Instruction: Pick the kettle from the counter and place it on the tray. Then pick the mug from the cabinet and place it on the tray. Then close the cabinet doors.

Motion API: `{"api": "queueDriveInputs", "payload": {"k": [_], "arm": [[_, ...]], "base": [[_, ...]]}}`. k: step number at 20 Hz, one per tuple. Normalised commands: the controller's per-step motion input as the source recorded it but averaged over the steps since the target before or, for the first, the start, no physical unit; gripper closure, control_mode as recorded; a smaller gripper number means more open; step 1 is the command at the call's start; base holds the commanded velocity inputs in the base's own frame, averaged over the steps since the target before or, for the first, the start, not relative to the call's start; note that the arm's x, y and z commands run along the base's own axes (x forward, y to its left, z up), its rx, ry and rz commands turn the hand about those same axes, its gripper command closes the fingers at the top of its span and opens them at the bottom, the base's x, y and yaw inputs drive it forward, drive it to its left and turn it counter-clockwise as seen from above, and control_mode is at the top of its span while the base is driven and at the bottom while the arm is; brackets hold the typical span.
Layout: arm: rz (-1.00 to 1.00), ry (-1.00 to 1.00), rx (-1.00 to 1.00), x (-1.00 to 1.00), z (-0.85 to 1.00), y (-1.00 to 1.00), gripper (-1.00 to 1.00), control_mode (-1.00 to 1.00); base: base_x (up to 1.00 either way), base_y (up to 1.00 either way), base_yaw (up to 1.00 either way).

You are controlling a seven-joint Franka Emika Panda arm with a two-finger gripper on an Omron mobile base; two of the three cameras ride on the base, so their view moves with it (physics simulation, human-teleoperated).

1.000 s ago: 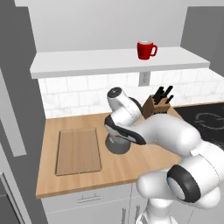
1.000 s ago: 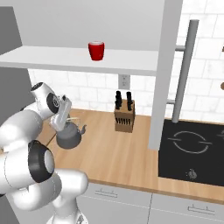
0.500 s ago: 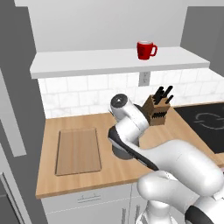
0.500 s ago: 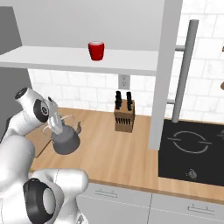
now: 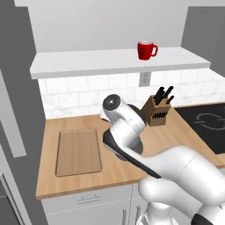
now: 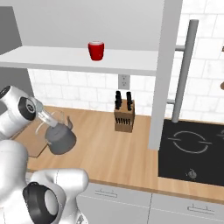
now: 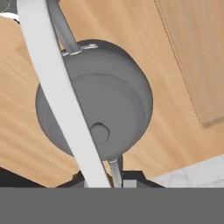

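Observation:
The dark grey kettle [image 6: 60, 139] hangs by its thin wire handle [image 7: 54, 83] from my gripper [image 6: 47, 119], which is shut on that handle. In the hand view its round body [image 7: 94, 116] floats over the light-wood counter [image 7: 166, 144], just beside the tray [image 7: 197, 57]. The tray [image 5: 78, 151] lies flat at the counter's left end, with my arm right of it and hiding the kettle in the left base view. The red mug [image 5: 146, 49] stands on the open cabinet's shelf [image 5: 88, 61]. One cabinet door [image 6: 165, 70] stands open with its bar handle [image 6: 183, 72].
A wooden knife block [image 6: 124, 114] stands against the tiled wall behind the kettle's right. A black stovetop [image 6: 192, 148] is set into the counter at the right. Drawers [image 5: 92, 200] run below the counter's front edge.
My arm has swung left with the kettle, which has moved away from the knife block and toward the counter's front edge. The mug and doors have not moved.

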Motion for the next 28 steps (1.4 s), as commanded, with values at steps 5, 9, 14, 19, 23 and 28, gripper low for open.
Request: {"api": "queueDriveInputs", "payload": {"k": [5, 9, 14, 19, 23, 28], "arm": [[0.45, -0.09, -0.04, 0.08, 0.03, 0.49, 1.0, -1.0], [0.46, -0.01, 0.0, 0.15, -0.07, 0.48, 1.0, -1.0], [0.32, -0.11, 0.0, 0.27, -0.03, 0.51, 1.0, -1.0], [0.16, -0.03, 0.01, 0.45, 0.0, 0.49, 1.0, -1.0], [0.03, 0.0, 0.0, 0.29, -0.01, 0.56, 1.0, -1.0], [0.0, 0.0, 0.0, 0.37, -0.03, 0.47, 1.0, -1.0]], "base": [[0.0, 0.0, 0.0], [0.0, 0.0, 0.0], [0.0, 0.0, 0.0], [0.0, 0.0, 0.0], [0.0, 0.0, 0.0], [0.0, 0.0, 0.0]]}}
